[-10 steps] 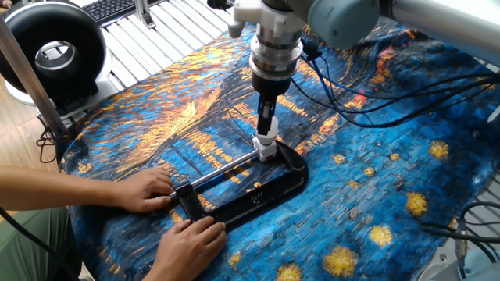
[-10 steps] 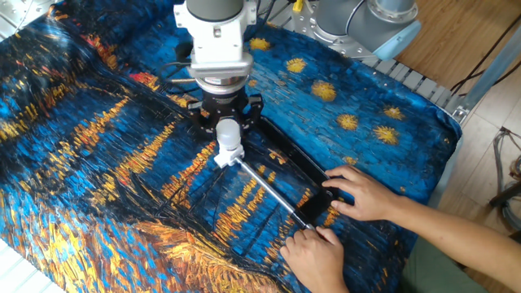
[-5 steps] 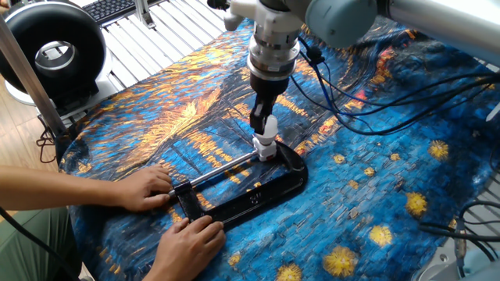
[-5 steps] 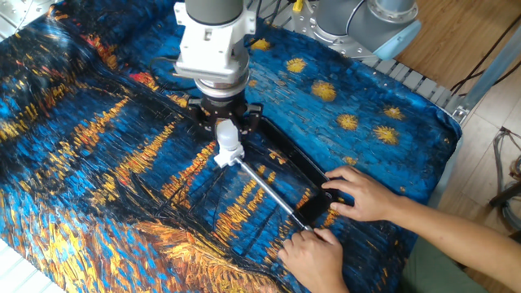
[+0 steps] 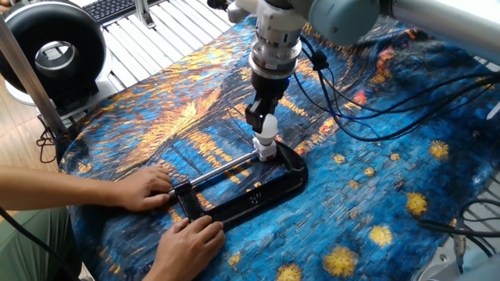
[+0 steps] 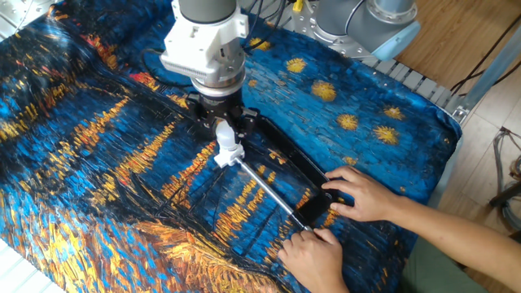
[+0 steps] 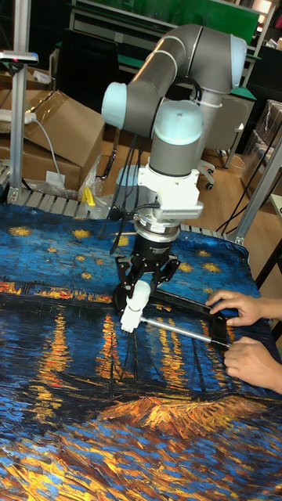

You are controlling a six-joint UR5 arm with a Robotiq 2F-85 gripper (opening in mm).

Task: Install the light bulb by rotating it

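— Over the painted blue-and-gold cloth (image 5: 375, 179), what's the gripper (image 5: 264, 125) doing?
— Pointing straight down, its two black fingers (image 7: 124, 275) open around the light bulb (image 5: 269, 127).
— And where's the bulb sitting?
— Upright, directly above the white socket block (image 5: 266, 151) at the far end of the black clamp (image 5: 258, 197). Whether its neck is seated, I can't tell.
— Anyone else involved?
— Two hands: one (image 5: 150, 190) on the clamp's metal bar (image 5: 223, 168), the other (image 5: 189, 244) pressing the near end of the frame
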